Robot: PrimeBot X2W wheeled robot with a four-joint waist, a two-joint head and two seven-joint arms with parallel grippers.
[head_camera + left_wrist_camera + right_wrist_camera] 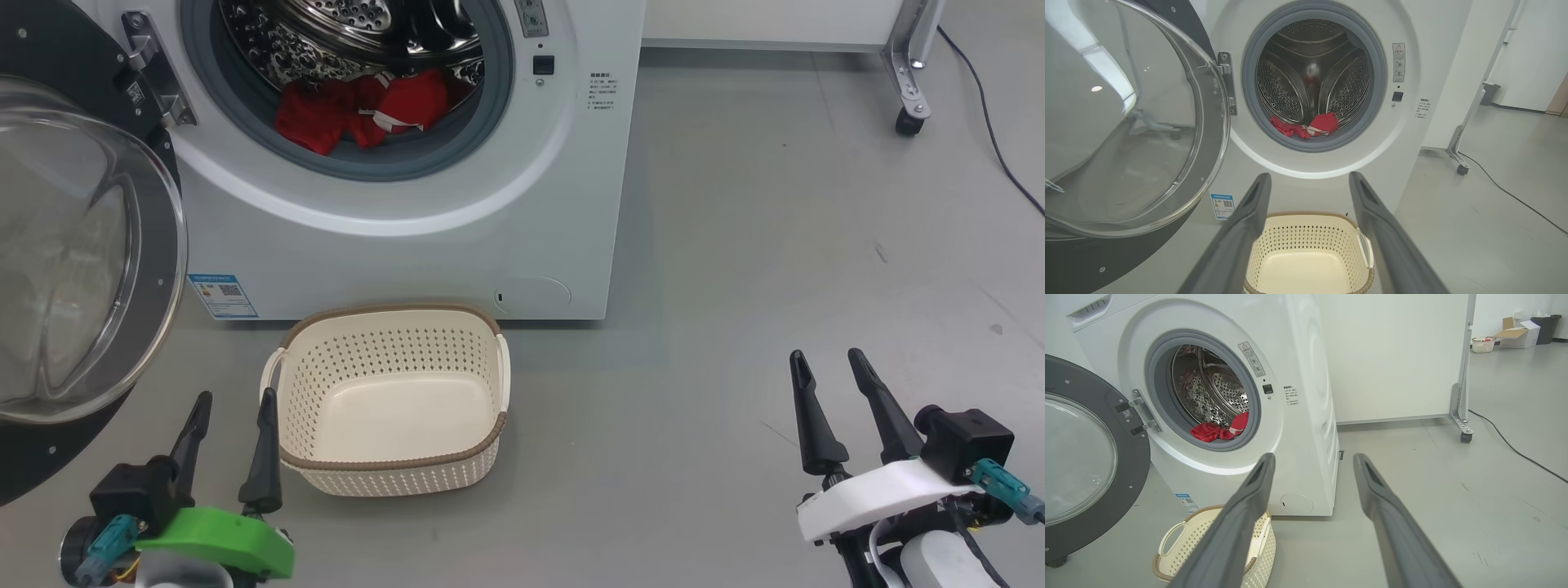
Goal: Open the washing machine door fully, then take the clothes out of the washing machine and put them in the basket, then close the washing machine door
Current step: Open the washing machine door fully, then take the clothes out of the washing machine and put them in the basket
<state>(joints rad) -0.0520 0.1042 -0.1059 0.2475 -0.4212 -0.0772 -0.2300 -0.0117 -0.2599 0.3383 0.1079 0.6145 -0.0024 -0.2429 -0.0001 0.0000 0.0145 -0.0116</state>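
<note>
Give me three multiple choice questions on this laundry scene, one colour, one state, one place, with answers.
1. The basket has a rim coloured: A brown, B blue, C black.
2. The washing machine door is: A shut, B swung open, C missing.
3. The clothes lie: A in the basket, B in the drum, C on a shelf.
Answers: 1 A, a brown woven-look band edges it; 2 B, the drum mouth stands uncovered; 3 B, red fabric rests on the perforated steel.
</note>
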